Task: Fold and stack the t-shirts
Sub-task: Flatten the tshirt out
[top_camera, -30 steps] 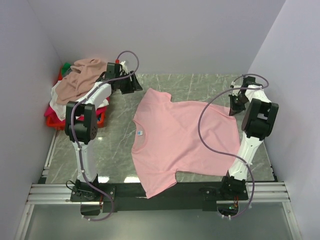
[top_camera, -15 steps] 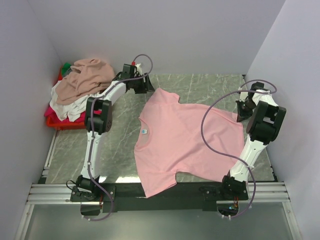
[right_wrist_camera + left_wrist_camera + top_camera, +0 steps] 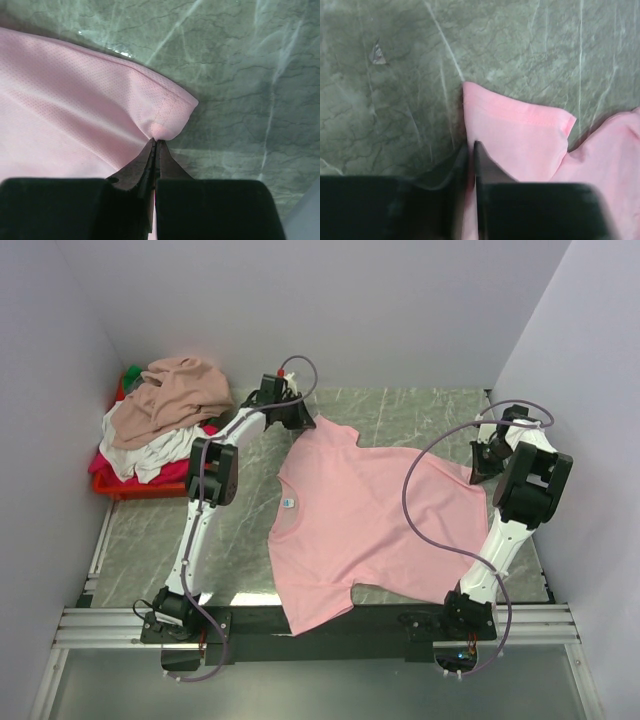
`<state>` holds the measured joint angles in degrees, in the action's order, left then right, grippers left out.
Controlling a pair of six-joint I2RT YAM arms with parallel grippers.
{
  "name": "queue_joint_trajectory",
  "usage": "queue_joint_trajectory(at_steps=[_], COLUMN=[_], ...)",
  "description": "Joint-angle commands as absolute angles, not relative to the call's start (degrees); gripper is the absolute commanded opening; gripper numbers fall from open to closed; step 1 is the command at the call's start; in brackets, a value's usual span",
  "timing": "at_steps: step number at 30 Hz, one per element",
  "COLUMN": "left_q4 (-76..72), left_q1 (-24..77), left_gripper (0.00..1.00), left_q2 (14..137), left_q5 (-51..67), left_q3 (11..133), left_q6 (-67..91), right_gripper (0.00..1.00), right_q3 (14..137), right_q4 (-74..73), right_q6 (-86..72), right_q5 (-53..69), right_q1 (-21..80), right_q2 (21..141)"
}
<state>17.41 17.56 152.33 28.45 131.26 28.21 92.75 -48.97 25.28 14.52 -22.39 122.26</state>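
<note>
At 10 o'clock a pile of loose shirts, tan on top with white and magenta under it, heaps over a red basket. The pink shirt lies spread across the middle of the bench, neck label toward 9 o'clock. One sleeve trails over the near edge at 6 o'clock.

At about 12 o'clock the left fingers are drawn nearly together on the side edge of the far sleeve, and they look to be pinching it. At 3 o'clock the right fingers are clenched on a small pucker of cloth just inside the hem corner.

The shirt is thin, light knit. It will likely sag between the two grips, drape rather than hold a line, and drag softly on the stone-patterned top. Grips near stitched hems are the safer choice, since a doubled edge gives the fingers more to bite on. A pinch of single cloth may slip or pull a wrinkle. Lifting both points evenly should keep the fold square. The hanging sleeve may tug the shirt toward 6 o'clock.
</note>
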Motion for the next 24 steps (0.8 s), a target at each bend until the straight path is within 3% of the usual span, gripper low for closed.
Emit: queue_joint_trajectory(at_steps=[1,2,8,17,19,24], left_q4=[14.94,13.72,10.72,9.14,9.84,11.25], left_q1=[17.23,17.05,14.42,12.31,11.96,10.90], left_gripper=[0.05,0.00,0.00,0.03,0.09,0.40], left_q2=[148.21,146.53,133.69,130.60,131.66,134.64], left_q5=[28.05,27.17,22.68,22.67,22.85,22.76], left_q3=[128.43,123.97,105.50,98.26,100.53,104.68], left_q6=[26.55,25.76,24.61,25.75,26.36,27.77], right_gripper=[0.00,0.00,0.00,0.00,0.00,0.03], right_q3=[93.78,93.61,93.16,100.71,103.88,109.59], right_q4=[-50.45,-50.36,-49.40,-50.27,-50.97,-53.08], right_q6=[25.93,25.93,25.93,25.49,25.05,24.43], right_q5=[17.49,17.75,18.72,22.06,22.41,24.08], right_q1=[-22.41,-22.41,-21.97,-18.02,-17.49,-17.14], right_q2=[119.36,118.92,118.74,123.74,125.85,128.76])
